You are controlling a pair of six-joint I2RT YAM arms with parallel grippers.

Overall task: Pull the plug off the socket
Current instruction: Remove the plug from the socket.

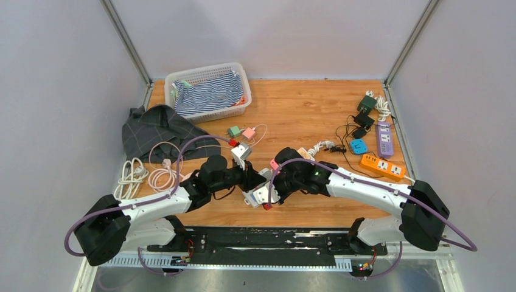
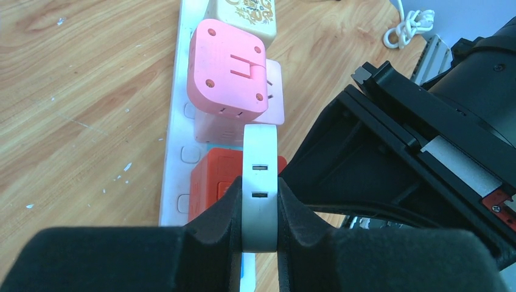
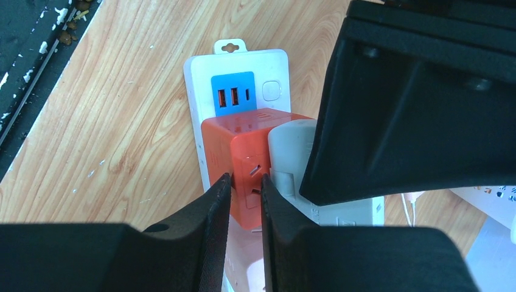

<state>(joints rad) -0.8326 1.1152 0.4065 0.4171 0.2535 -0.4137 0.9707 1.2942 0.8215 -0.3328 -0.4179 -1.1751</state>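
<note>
A white power strip (image 2: 175, 152) lies on the wooden table, also in the right wrist view (image 3: 243, 61) and the top view (image 1: 258, 198). A pink cube plug (image 2: 231, 73) and a red-orange cube plug (image 2: 210, 182) sit in it. My left gripper (image 2: 260, 210) is shut on a flat white-grey adapter (image 2: 260, 158) with two USB slots, right beside the red-orange cube (image 3: 237, 146). My right gripper (image 3: 243, 182) hovers at that cube with its jaws a narrow gap apart and nothing between them. The two grippers nearly touch (image 1: 264, 179).
A white basket (image 1: 204, 68) with striped cloth stands at the back left, a dark cloth (image 1: 161, 131) before it. Coiled cables (image 1: 146, 176) lie left. Small green and pink plugs (image 1: 241, 131) lie mid-table. Orange (image 1: 382, 165) and purple (image 1: 383, 139) strips and adapters lie right.
</note>
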